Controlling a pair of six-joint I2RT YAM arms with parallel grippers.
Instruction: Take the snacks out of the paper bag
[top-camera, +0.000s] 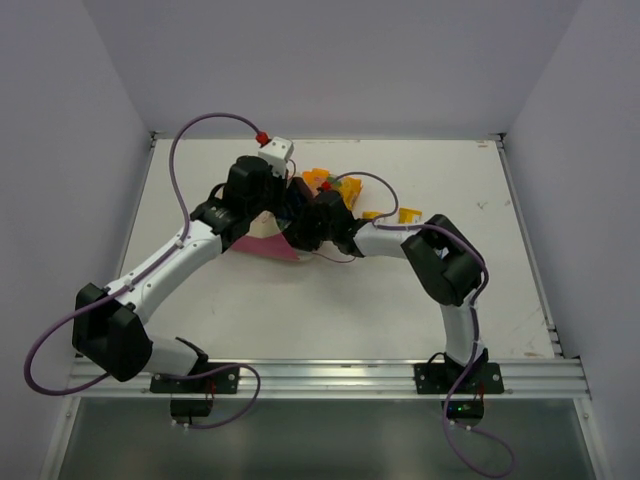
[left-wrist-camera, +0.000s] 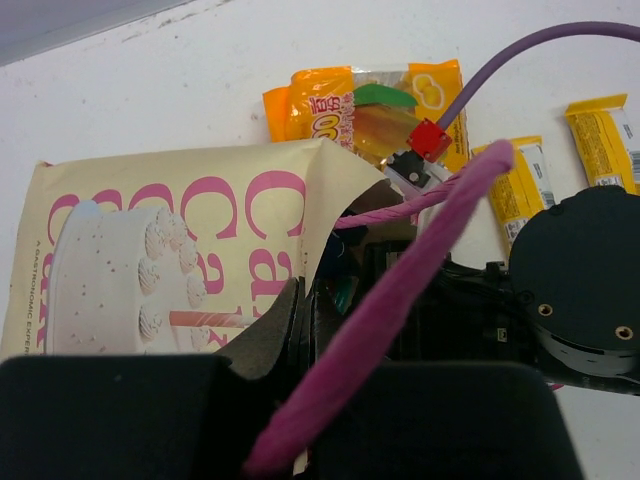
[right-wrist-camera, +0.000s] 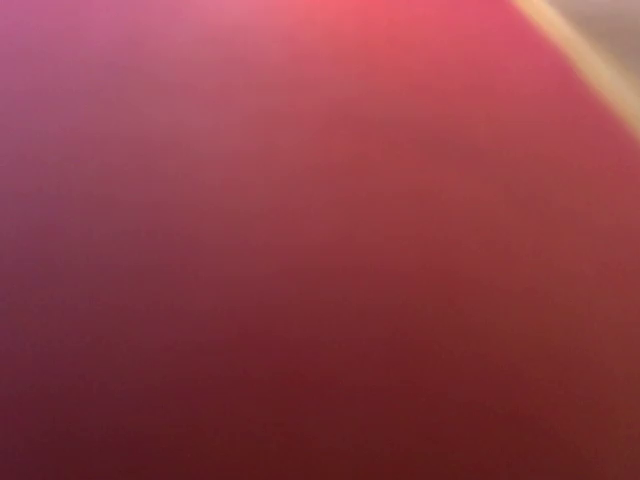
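- Fingers of the left gripper (left-wrist-camera: 300, 335) are clenched on the mouth edge of the cream-and-pink paper gift bag (left-wrist-camera: 180, 230). From the left wrist I see the cream panel's edge running down between the black pads.
- A thick pink-purple cord handle (left-wrist-camera: 400, 290) rises from just beside those fingers and crosses diagonally in front of the bag's opening.
- The right gripper (top-camera: 303, 228) is pushed into that opening from the other side. Its fingers are hidden inside, nearly closed, and I cannot tell whether they hold anything.
- Just inside the mouth I see a sliver of teal against the dark, too little to name.
- Beyond the bag, on the white table (left-wrist-camera: 150, 80), lies an orange-yellow glossy snack packet (left-wrist-camera: 360, 110), just behind the bag's upper edge. To its right are small yellow packets (left-wrist-camera: 520, 185), near one another and out of the bag.
- The right wrist view gives me only a red-pink blur with a pale streak in the top right corner.
- The left wrist view gives the bag's printed front, a white cake and pink lettering, which the left arm mostly covers in the overhead view.
- Only the overhead view shows both arms meeting over the bag at the far middle of the table, with a pink side panel poking out toward the near edge.
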